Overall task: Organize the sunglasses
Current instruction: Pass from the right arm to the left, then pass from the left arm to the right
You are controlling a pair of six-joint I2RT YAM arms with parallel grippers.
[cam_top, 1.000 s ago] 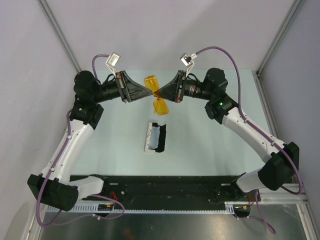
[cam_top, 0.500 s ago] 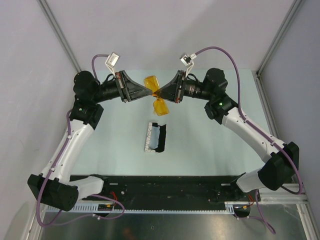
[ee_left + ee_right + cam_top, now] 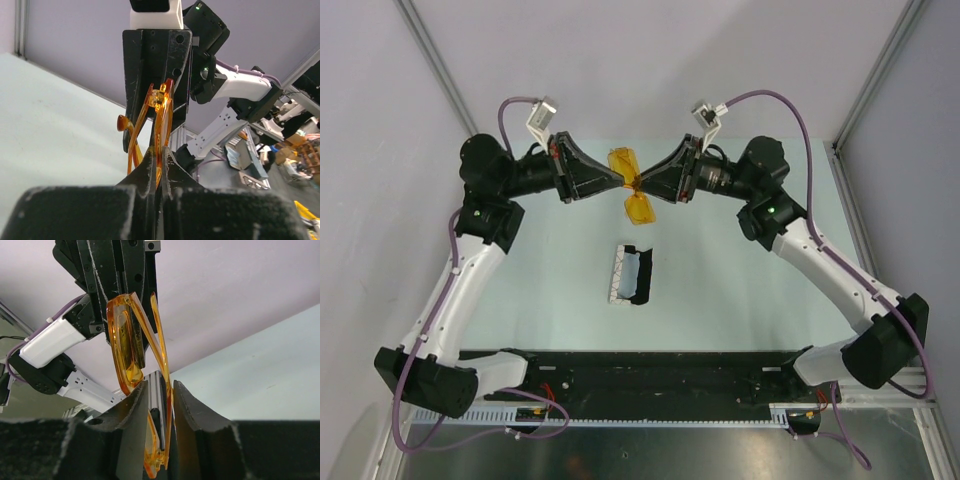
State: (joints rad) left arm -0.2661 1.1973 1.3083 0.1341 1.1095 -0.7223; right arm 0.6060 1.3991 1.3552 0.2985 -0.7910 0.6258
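The right pincer (image 3: 160, 388) has loosened around the sunglasses (image 3: 126, 345).

You are looking at sunglasses (image 3: 125, 340) of glossy, translucent amber-orange plastic, smooth enough to catch bright highlights along the frame. The left gripper (image 3: 159, 155) and the right gripper (image 3: 159, 388) have black fingers of matt, slightly grainy plastic, with scuffed, pale-flecked edges. Under them your table (image 3: 740, 300) is a smooth, matt, pale-green sheet, and the arm links (image 3: 467, 280) look like satin white plastic.
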